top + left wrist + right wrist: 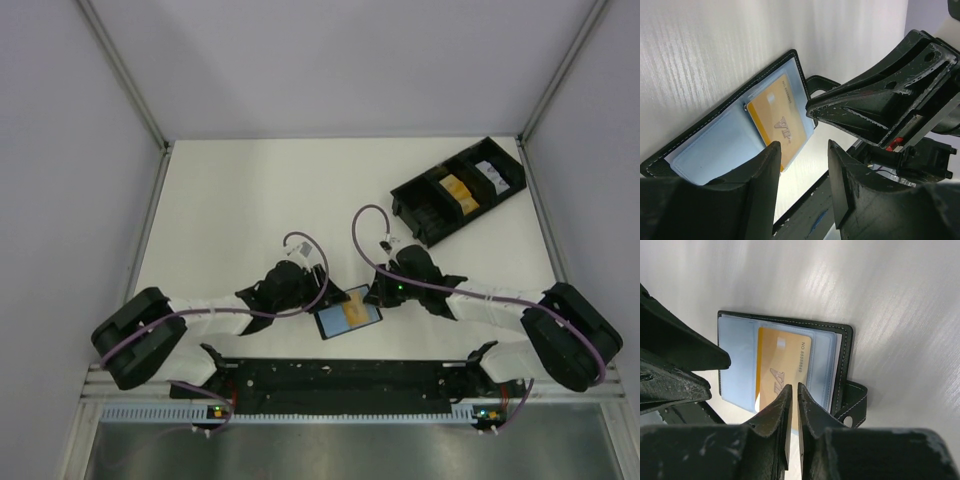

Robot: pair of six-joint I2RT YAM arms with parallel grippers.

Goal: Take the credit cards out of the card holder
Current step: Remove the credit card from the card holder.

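The card holder [328, 323] lies open and flat near the table's front edge, blue-grey inside, with its black tab [855, 402] on one side. An orange-yellow credit card [352, 313] lies on its inner face, and one end lies just inside the holder's edge [785, 162]. My right gripper [791, 388] is shut to a thin slit with its tips down over the card [782, 360]; nothing is pinched between them. My left gripper [802, 150] stands open at the holder's [715, 150] near edge, with the card's end and the holder's edge showing between its fingers.
A long black compartmented tray [420, 195] sits at the back right, with an orange item [455, 190] and a white item [487, 172] inside. White walls enclose the table on three sides. The black base rail [340, 375] runs just in front of the holder.
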